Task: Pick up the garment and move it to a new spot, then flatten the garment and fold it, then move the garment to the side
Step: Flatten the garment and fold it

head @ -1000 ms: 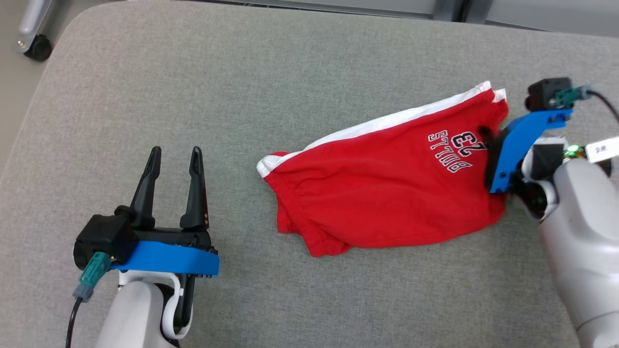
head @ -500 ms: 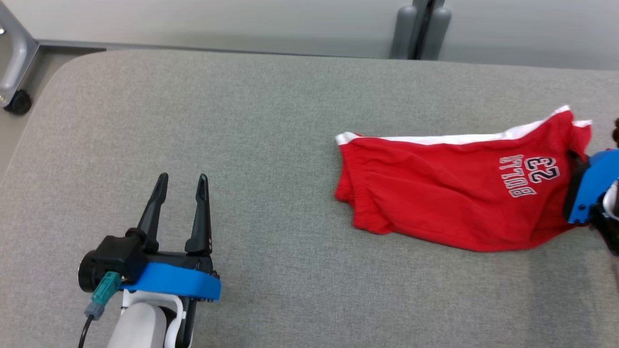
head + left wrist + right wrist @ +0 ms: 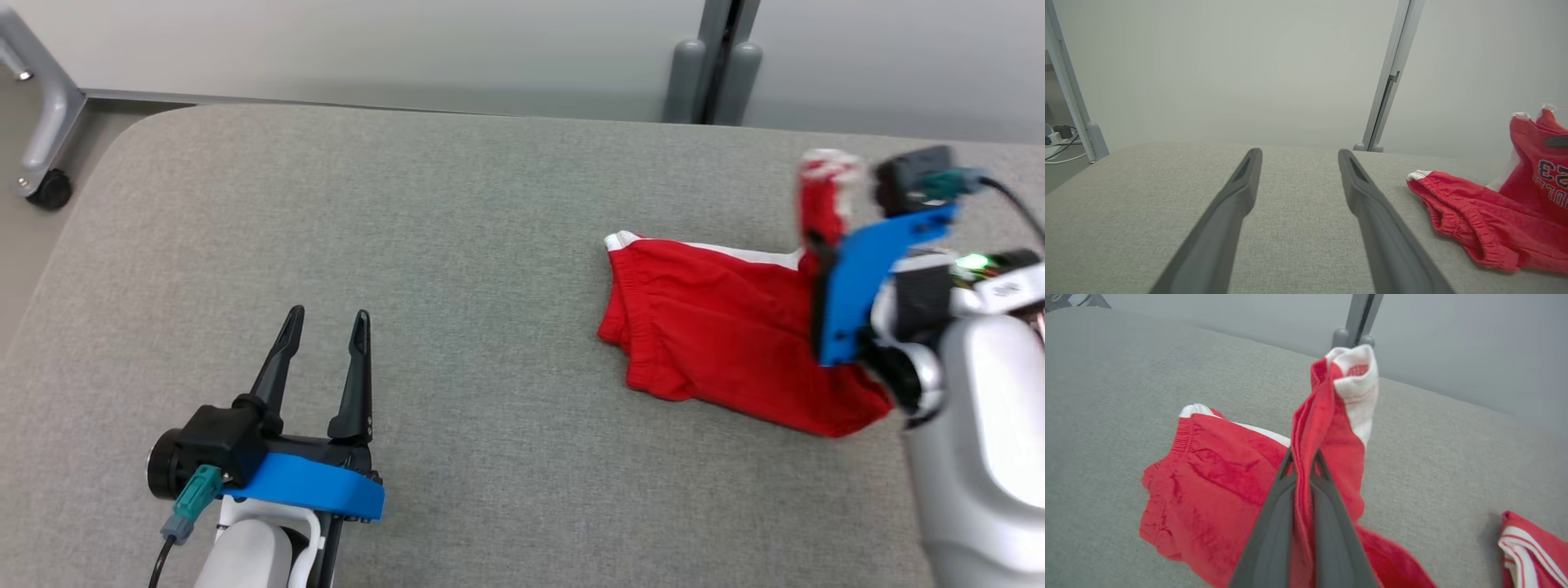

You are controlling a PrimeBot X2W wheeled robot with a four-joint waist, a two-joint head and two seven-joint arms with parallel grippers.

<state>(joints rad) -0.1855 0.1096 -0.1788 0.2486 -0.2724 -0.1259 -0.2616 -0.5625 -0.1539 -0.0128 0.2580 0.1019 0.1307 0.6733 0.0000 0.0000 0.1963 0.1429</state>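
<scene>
Head cam looks down from above on the grey pad (image 3: 457,204). Left wrist cam sits low, facing the back wall (image 3: 1249,61); right wrist cam is close on the shorts (image 3: 1208,477), seen in all three.

The light was soft and even, leaving only a faint shadow under the garment (image 3: 718,343) on the grey worktop (image 3: 457,245). In the head view, the raised cloth and the right end effector (image 3: 819,251) were smeared by motion blur. A small green lamp (image 3: 971,263) glared on its wrist.
</scene>
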